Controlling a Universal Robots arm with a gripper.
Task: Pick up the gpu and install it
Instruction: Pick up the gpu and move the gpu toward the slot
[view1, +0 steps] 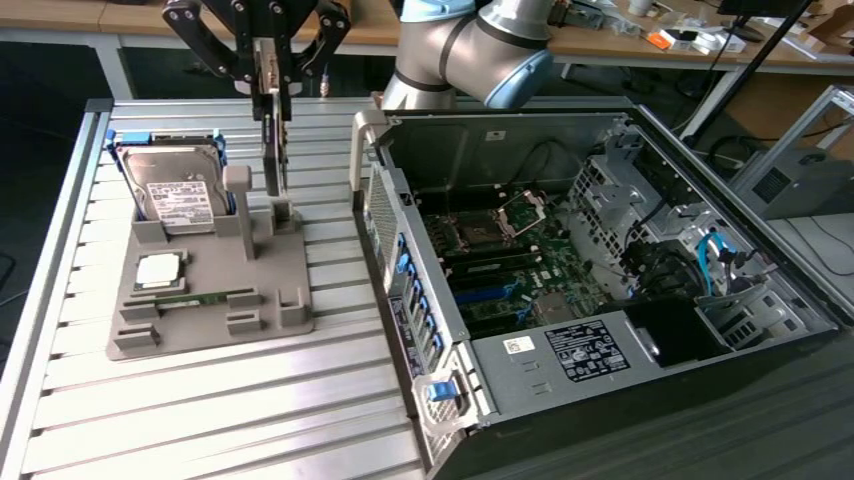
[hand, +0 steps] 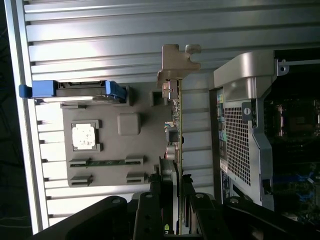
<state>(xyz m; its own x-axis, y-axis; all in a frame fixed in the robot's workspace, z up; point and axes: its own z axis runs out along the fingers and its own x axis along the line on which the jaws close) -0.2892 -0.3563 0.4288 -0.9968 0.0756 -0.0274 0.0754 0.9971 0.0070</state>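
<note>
One open computer case (view1: 601, 300) lies on its side at the exterior view's right, on one slatted metal table (view1: 200, 420). Beside it sits one grey holder tray (view1: 187, 335) carrying one hard drive (view1: 180, 195), one processor chip (view1: 160, 268) and one memory stick (view1: 200, 298). The single gripper (view1: 274, 80) is clamped on the one gpu (view1: 275, 150), which stands upright on edge over the tray's slotted post.
</note>
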